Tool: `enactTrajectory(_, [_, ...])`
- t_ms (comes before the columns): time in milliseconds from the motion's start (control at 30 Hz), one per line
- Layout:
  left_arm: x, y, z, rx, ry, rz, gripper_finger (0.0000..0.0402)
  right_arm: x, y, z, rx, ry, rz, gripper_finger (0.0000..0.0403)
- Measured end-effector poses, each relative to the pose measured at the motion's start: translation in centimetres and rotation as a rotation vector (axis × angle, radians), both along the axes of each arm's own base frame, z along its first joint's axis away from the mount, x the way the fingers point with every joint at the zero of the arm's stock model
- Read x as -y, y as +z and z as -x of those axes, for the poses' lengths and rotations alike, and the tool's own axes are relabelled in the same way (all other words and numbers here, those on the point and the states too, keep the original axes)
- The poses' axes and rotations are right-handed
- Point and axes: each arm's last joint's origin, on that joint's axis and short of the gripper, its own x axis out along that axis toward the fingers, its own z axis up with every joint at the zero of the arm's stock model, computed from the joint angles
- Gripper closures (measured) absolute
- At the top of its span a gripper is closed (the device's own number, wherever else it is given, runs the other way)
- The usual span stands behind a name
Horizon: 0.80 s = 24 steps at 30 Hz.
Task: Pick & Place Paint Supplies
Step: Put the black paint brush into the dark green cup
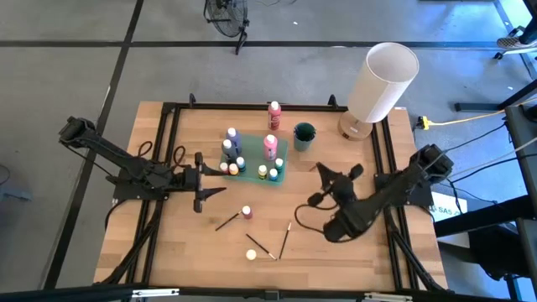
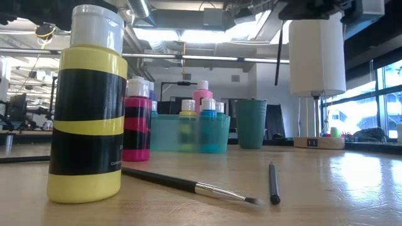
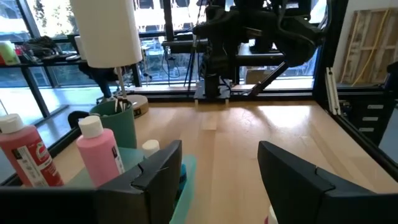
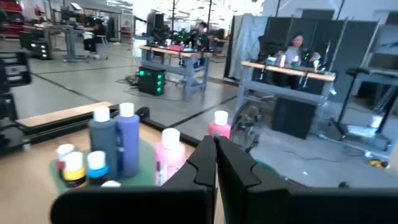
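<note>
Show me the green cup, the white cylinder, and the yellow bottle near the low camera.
green cup (image 1: 304,134): high view, on its dark rim.
white cylinder (image 1: 382,82): high view, on its side wall.
yellow bottle (image 2: 88,119): low view, on its black label band.

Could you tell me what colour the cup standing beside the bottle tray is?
The cup is dark teal green, seen best in the low view.

Floor (image 1: 75,75): grey concrete crossed by dark lines.
Table (image 1: 252,268): light wood planks, black frame.
Windows (image 2: 352,116): bright daylight at the side.
Ceiling: exposed ducts (image 2: 182,47), strip lights.
Background desks (image 4: 286,68): a seated person.
</note>
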Motion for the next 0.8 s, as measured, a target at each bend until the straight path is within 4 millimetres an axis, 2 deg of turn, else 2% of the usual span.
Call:
enactTrajectory(233, [-0.2, -0.2, 0.0, -0.014, 0.012, 0.006, 0.0194, 2.8, 1.0, -1.0, -0.046, -0.101, 0.05, 0.0397])
enactTrajectory(500, [-0.3, 0.0, 0.2, -0.007, 0.019, 0.0, 0.0194, 4.6, 2.5, -0.8, -0.039, -0.16, 0.037, 0.0397])
enactTrajectory(633, [-0.4, 0.2, 0.4, 0.007, 0.019, 0.007, 0.0194, 5.4, 4.0, -1.0, -0.042, -0.195, 0.033, 0.0397])
enactTrajectory(800, [-0.4, 0.3, 0.5, 0.004, 0.019, 0.001, 0.0194, 6.8, 7.4, -2.2, -0.083, -0.261, 0.053, 0.0397])
